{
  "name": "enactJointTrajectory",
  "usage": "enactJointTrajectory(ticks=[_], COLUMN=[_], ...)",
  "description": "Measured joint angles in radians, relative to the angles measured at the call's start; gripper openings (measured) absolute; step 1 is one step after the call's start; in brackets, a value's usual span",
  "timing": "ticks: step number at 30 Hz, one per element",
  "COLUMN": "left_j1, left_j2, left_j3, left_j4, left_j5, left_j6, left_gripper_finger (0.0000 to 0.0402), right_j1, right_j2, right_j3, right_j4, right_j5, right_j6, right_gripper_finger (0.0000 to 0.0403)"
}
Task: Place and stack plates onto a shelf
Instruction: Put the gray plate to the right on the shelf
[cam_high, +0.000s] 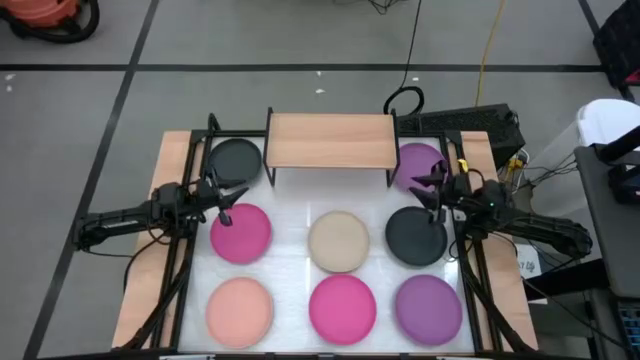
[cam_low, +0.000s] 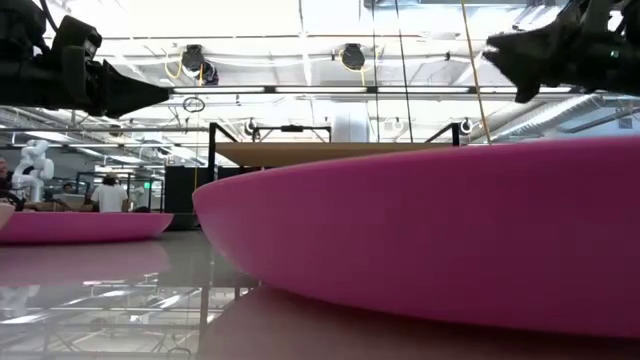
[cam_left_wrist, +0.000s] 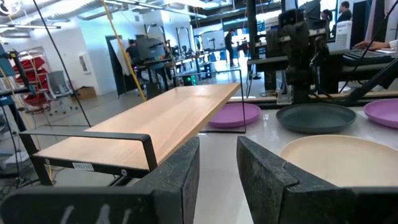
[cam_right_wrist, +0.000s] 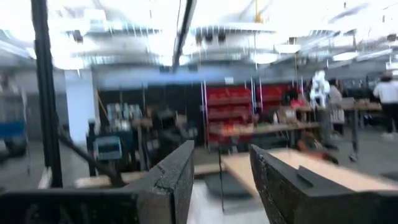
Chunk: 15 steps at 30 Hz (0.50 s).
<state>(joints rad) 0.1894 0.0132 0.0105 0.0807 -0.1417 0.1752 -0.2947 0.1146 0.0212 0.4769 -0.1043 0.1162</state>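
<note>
The high view alone lays out the whole white worktop (cam_high: 290, 230). The low light-wood shelf on thin black metal legs (cam_high: 331, 141) stands at the far edge with nothing on it. A matte black round plate (cam_high: 235, 160) lies just left of it, and a purple plate (cam_high: 420, 163) lies to its right, partly tucked under the shelf's end. In the middle row are a magenta pink plate (cam_high: 241, 233), a beige plate (cam_high: 338, 241) and a second black plate (cam_high: 416, 236). Nearest the front edge are a peach plate (cam_high: 240, 309), another magenta plate (cam_high: 342, 308) and another purple plate (cam_high: 428, 304).

The left gripper (cam_high: 226, 203) hovers above the far rim of the middle-row magenta plate; the left wrist view shows its dark fingers (cam_left_wrist: 177, 171) parted with nothing between them, facing the shelf top (cam_left_wrist: 155, 121). The right gripper (cam_high: 431, 195) hangs over the far rim of the middle-row black plate, fingers (cam_right_wrist: 174, 174) likewise apart and empty; that view is blurred, so the room beyond is hard to read.

The lower right of the low view is filled by the front magenta plate (cam_low: 440, 230), which hides most of the worktop; the shelf's edge (cam_low: 330, 152), the right gripper and the ceiling show above it. A small white label on the shelf frame (cam_left_wrist: 84, 166) is too small to read.
</note>
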Motion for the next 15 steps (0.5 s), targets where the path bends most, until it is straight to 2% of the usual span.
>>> enactJointTrajectory(ticks=[3, 5, 10, 15], left_j1=[0.000, 0.000, 0.000, 0.000], left_j2=[0.000, 0.000, 0.000, 0.000], left_j3=[0.000, 0.000, 0.000, 0.000], left_j4=[0.000, 0.000, 0.000, -0.001], left_j5=[0.000, 0.001, 0.001, 0.002], left_j6=[-0.004, 0.000, 0.004, 0.003], left_gripper_finger=[0.0113, 0.0113, 0.0113, 0.0113], right_j1=[0.000, 0.000, 0.001, 0.018], right_j2=[-0.001, -0.001, 0.038, 0.174], right_j3=[0.008, 0.036, 0.209, 0.334], right_j4=[0.051, 0.011, -0.265, -0.534], right_j5=[0.000, -0.001, -0.004, -0.005], right_j6=[0.002, -0.006, -0.019, -0.060], right_gripper_finger=[0.0137, 0.0137, 0.0137, 0.0137])
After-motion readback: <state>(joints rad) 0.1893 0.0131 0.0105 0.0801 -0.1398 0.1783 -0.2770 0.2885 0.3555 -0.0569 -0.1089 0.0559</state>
